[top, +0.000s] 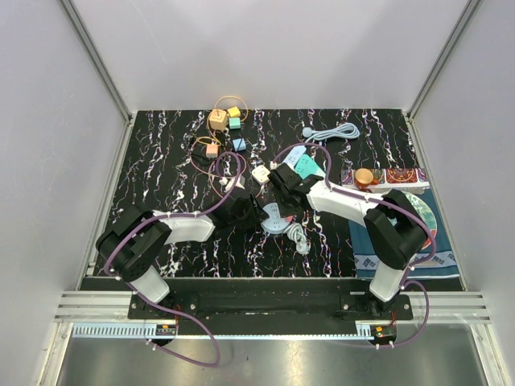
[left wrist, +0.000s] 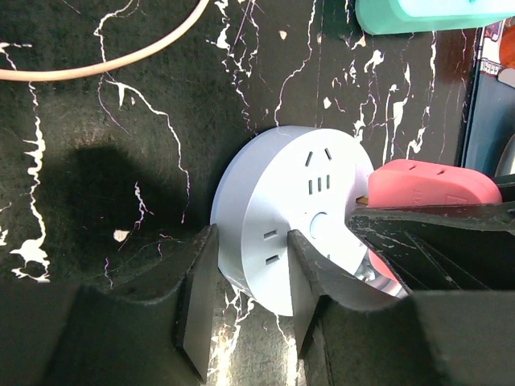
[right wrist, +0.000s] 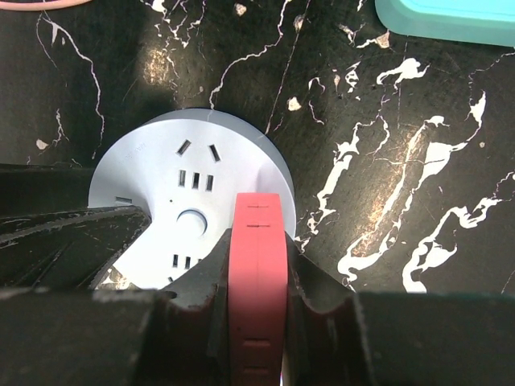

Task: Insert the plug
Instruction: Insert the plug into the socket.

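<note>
A round white socket (top: 276,219) lies on the black marbled table. In the left wrist view, the socket (left wrist: 298,201) has its near rim between my left gripper's (left wrist: 249,269) fingers: one finger against the rim's side, the other on the top face. My left gripper (top: 246,214) is at the socket's left. My right gripper (top: 284,201) is shut on a red plug (right wrist: 257,265), held edge-on over the right part of the socket (right wrist: 173,185). In the left wrist view the plug (left wrist: 430,183) meets the socket's face, and a metal prong tip shows.
A teal power strip (top: 306,166) lies just behind the socket. A white cable (top: 299,237) trails in front. Small coloured adapters and beige cord (top: 225,121) are at the back, with a blue-grey cable (top: 334,131). A patterned mat (top: 402,241) covers the right side.
</note>
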Robot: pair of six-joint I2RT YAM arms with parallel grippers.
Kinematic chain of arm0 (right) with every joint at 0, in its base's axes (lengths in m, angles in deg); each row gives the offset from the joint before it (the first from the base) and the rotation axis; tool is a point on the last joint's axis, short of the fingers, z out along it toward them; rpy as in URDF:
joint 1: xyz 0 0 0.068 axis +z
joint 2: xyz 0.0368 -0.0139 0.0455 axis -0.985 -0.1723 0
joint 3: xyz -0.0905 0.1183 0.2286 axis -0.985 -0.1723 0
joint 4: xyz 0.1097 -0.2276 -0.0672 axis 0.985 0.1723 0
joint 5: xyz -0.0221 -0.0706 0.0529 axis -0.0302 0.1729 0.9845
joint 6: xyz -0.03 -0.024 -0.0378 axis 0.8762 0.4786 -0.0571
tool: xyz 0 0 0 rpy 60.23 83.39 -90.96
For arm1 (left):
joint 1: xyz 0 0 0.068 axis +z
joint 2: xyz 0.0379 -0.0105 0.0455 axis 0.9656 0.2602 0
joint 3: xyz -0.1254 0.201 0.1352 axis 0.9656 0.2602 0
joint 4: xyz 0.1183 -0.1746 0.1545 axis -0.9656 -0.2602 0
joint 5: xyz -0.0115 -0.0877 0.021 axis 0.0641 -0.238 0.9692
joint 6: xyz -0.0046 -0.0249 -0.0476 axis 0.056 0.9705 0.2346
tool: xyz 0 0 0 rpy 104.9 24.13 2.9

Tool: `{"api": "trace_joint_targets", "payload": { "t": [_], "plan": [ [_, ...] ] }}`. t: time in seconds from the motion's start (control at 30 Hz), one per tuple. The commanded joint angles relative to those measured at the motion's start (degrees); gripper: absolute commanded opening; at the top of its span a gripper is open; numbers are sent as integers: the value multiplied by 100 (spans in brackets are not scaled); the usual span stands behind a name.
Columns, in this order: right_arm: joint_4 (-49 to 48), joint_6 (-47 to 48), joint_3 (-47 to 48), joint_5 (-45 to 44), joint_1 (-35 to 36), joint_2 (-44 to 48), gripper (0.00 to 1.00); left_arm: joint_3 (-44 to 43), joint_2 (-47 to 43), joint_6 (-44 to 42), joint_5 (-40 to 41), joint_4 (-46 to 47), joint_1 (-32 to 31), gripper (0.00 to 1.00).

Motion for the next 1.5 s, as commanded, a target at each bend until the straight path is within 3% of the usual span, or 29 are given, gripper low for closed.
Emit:
{"api": "trace_joint_targets", "payload": {
  "t": [0.0, 0.13, 0.17, 0.27, 0.4, 0.73, 0.93, 1.47],
  "plan": [
    [513, -220, -451, -168, 19, -591, 1, -72, 285, 50, -11, -75, -48, 36],
    [513, -273, -486, -274, 11, -521, 4, -72, 286, 77, -46, -75, -48, 36],
    [513, -273, -495, -309, 19, -460, 11, -72, 286, 68, -29, -84, -57, 36],
    [522, -255, -425, -388, 19, -205, 16, -107, 303, 33, -2, -136, -48, 36],
    [548, -220, -66, -354, 11, -64, 41, -142, 347, 15, 51, -206, -48, 36],
    [943, -194, 822, -556, 2, -213, 64, -248, 391, -108, 200, -409, -48, 36],
    [1259, -387, 1121, -740, 2, 7, 65, -274, 417, -143, 209, -435, -57, 35],
    [1858, -624, 1500, -495, -121, -476, 52, -292, 373, -161, 227, -462, -83, 35]
  ]
}}
